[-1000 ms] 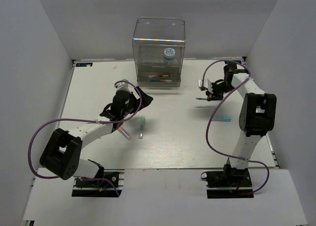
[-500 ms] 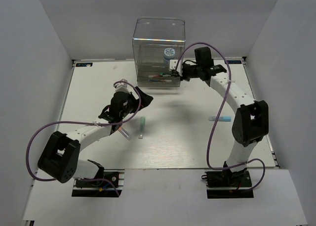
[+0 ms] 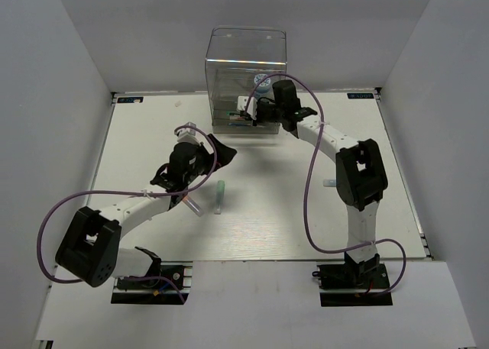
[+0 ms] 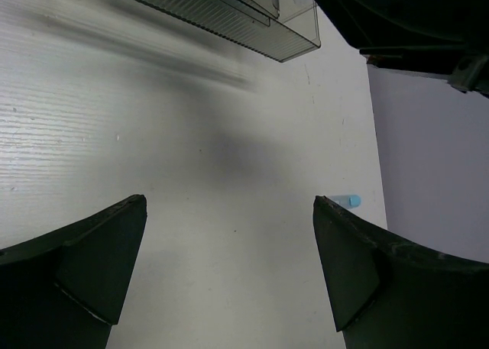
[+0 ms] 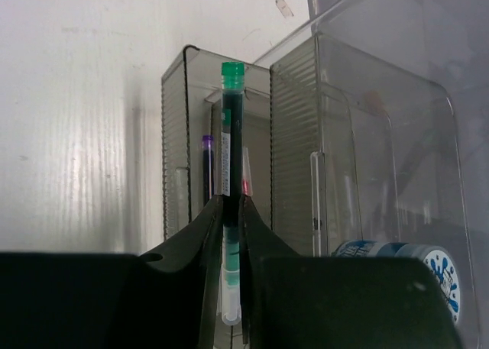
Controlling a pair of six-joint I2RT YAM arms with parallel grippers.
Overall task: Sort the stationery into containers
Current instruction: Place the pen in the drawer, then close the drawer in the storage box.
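1. On the left, our left gripper (image 4: 229,227) hangs released over the bare table (image 3: 137,135). Its jaws stand wide apart with nothing between them, so we judge this arm to be waiting its turn.
2. Just beside that arm, two pieces of stationery lie unsorted on the table. One is the mint-green marker (image 3: 220,193), and close to its left is the orange-capped marker (image 3: 193,207), partly tucked under the arm.
3. At the far middle stands the cabinet (image 3: 246,59), with a lower drawer (image 5: 183,135) pulled out toward us. A purple-tipped pen (image 5: 207,166) and a red-tipped pen (image 5: 246,177) already lie in that drawer, and the roll (image 5: 397,259) sits in a compartment higher up.
4. Our right gripper (image 5: 231,205) is clenched on the green-capped pen (image 5: 231,127), held lengthwise over the open drawer between the two pens inside. We take this as the placing step for this pen.
5. The next move, as we judge it, calls for lowering the pen a little. It should be kept in line with the drawer's length and clear of the drawer walls, and only then should the jaws part.
6. Furthest right, the light-blue marker (image 4: 344,200) lies on the table, well apart from the cabinet, not yet sorted.
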